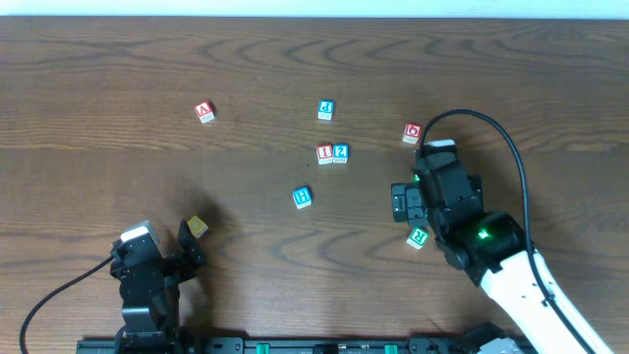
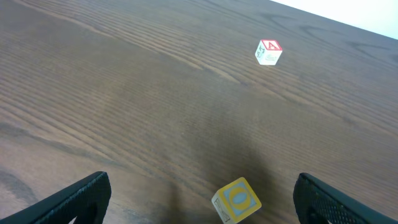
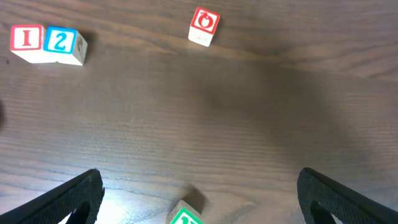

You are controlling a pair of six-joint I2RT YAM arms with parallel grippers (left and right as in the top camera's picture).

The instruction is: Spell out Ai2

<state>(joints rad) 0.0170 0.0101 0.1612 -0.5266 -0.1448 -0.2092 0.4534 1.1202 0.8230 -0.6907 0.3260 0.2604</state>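
A red "A" block (image 1: 204,112) lies at the far left of the table, alone; it also shows in the left wrist view (image 2: 268,52). A red "I" block (image 1: 324,153) and a blue "2" block (image 1: 340,152) sit touching side by side at the centre, and show in the right wrist view too ("I" block (image 3: 27,42), "2" block (image 3: 62,43)). My left gripper (image 1: 185,248) (image 2: 202,186) is open and empty at the front left, well short of the "A". My right gripper (image 1: 411,205) (image 3: 199,180) is open and empty, right of the "I 2" pair.
A yellow "O" block (image 1: 198,227) (image 2: 237,200) lies on the table just beyond the left fingers. A green block (image 1: 418,237) (image 3: 185,216) lies on the table below the right fingers. A red block (image 1: 412,132) (image 3: 203,25), a blue block (image 1: 325,109) and a blue "H" block (image 1: 303,198) lie loose.
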